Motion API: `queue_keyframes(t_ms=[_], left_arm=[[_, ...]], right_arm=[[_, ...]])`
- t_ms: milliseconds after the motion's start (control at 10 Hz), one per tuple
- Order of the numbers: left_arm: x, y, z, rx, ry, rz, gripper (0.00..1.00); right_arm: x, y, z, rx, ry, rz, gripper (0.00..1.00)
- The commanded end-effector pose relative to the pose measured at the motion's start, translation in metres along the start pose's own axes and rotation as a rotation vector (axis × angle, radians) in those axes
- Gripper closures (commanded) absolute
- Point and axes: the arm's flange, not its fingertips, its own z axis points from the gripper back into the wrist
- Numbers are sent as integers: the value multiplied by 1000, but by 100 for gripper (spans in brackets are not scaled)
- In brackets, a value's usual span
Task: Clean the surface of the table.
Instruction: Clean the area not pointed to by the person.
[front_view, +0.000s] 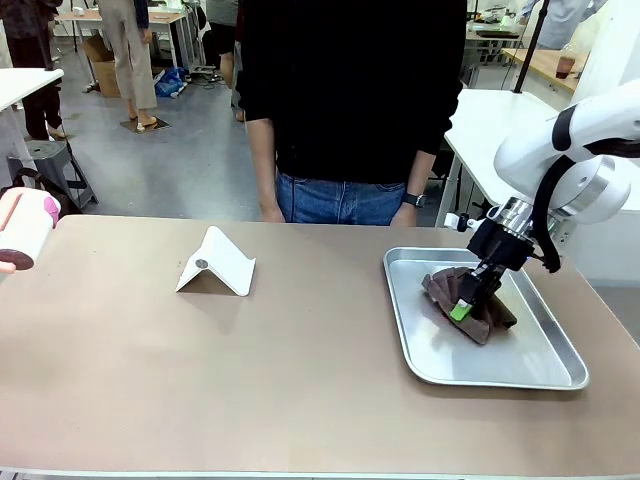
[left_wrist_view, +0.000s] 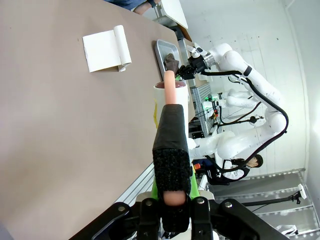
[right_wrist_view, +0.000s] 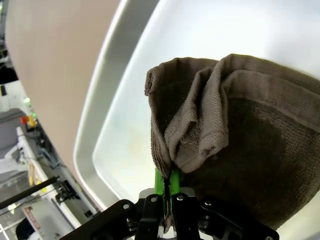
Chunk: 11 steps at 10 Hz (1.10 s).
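Front: right hand (front_view: 466, 303) seen clamped on the brown cloth (front_view: 489, 320), in the silver tray (front_view: 500, 376) on the tan counter (front_view: 250, 370).

Left wrist: left hand (left_wrist_view: 172, 202) closed tight round a lint roller (left_wrist_view: 171, 86).

Right wrist: cloth fold pinched between green pads (right_wrist_view: 158, 182).

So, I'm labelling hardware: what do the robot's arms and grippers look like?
The right arm is white with rounded joints and a black cable looping by the wrist. The right gripper and left gripper are black with green pads.
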Motion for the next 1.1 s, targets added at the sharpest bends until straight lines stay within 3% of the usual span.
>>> queue_keyframes(t_ms=[0,400,1000], left_arm=[[-2,-5,-2,5,-7,3,78],[-2,-5,-2,5,-7,3,78],[-2,-5,-2,5,-7,3,78]], right_arm=[[6,7,-1,102,-8,38,100],[13,29,-9,172,-22,103,100],[18,36,-23,62,-8,115,100]])
